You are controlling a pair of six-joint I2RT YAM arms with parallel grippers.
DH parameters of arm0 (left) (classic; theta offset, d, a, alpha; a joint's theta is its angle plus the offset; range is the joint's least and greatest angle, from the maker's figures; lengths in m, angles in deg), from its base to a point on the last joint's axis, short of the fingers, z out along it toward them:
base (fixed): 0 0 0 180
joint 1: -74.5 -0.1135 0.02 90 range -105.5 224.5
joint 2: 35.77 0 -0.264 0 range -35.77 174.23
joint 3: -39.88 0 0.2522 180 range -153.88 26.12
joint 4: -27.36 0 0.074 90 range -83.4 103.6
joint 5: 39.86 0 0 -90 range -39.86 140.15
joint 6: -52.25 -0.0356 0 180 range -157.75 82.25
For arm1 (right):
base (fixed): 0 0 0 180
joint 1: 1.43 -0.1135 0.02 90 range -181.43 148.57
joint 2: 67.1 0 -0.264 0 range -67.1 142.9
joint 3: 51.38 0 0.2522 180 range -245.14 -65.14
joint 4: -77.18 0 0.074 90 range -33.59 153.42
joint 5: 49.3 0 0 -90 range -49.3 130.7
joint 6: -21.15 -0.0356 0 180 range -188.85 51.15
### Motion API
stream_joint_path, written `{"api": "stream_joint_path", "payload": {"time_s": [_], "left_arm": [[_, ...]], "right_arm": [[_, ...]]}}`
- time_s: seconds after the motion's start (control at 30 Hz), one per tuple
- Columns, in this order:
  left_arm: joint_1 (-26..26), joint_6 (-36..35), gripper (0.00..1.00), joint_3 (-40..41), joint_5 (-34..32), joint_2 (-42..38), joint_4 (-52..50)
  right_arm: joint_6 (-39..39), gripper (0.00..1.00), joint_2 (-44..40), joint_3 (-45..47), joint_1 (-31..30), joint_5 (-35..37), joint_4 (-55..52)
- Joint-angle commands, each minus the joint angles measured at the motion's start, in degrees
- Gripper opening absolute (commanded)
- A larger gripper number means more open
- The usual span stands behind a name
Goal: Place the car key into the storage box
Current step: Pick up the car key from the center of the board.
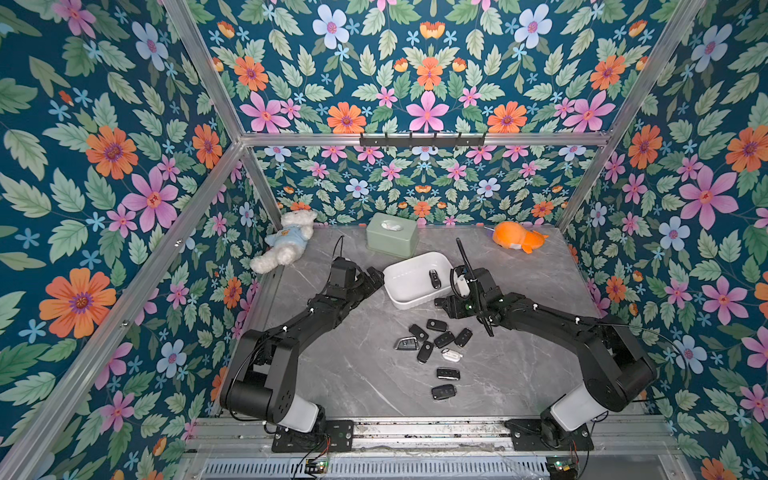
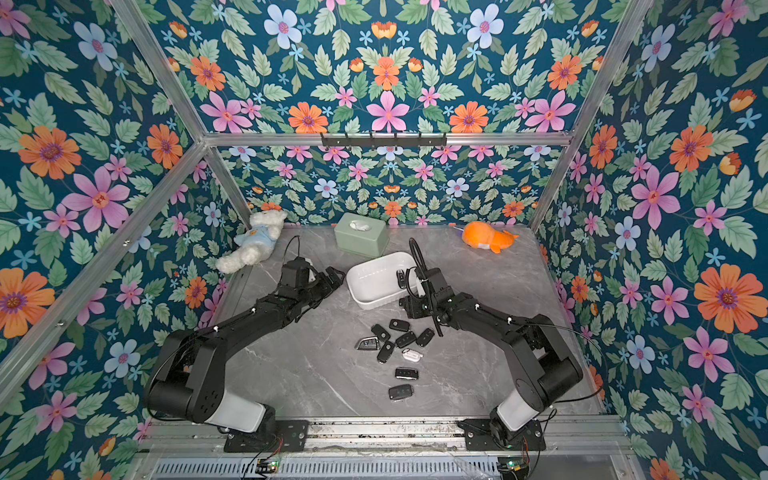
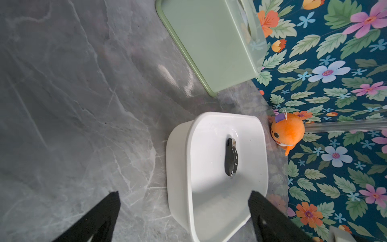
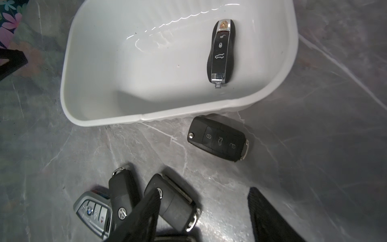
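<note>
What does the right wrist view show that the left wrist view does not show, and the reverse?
Only the right wrist view shows keys that are not yet stored: a black flip key on the table, close to the tub's outer wall, and a silver key next to a black badge key. Only the left wrist view shows the green tissue box and the orange plush toy. Both show the white storage box with one black car key lying inside.

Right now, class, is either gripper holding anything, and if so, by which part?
Nothing is held. The left gripper and the right gripper both stand open and empty; the car key lies loose inside the storage box.
</note>
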Motion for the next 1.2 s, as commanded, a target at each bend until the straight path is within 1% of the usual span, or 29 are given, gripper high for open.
{"api": "stream_joint_path", "payload": {"time_s": [0.0, 0.1, 0.33, 0.47, 0.6, 0.7, 0.97, 1.17], "left_arm": [[0.01, -0.80, 0.99, 0.32, -1.74, -0.80, -1.39], [-0.02, -0.84, 0.99, 0.88, -1.92, -1.44, -1.66], [-0.03, -1.18, 0.99, 1.68, -2.70, -2.90, -2.27], [-0.07, -1.45, 0.99, 1.71, -2.88, -3.31, -2.46], [-0.09, -1.63, 0.99, 1.75, -2.71, -3.29, -2.45], [-0.03, -1.90, 0.99, 1.92, -2.62, -3.34, -2.45], [-0.06, -1.94, 0.99, 1.55, -2.62, -3.35, -2.54], [-0.06, -1.96, 0.99, 1.22, -2.79, -3.43, -2.62]], "right_arm": [[3.68, 0.68, 1.69, -2.49, 0.06, -1.31, 1.03], [5.01, 0.68, 6.24, -4.99, 0.04, -1.67, 0.35], [7.39, 0.68, 10.38, -8.99, 0.01, -3.01, -0.67], [9.61, 0.69, 12.22, -10.71, 0.01, -1.63, -1.81], [12.35, 0.71, 13.76, -12.31, 0.01, 1.62, -3.95], [13.53, 0.73, 14.06, -12.50, 0.69, 2.07, -3.88], [14.84, 0.73, 16.23, -14.03, 1.77, -3.40, -4.32], [14.22, 0.73, 17.00, -13.77, 1.77, -6.17, -3.83]]}}
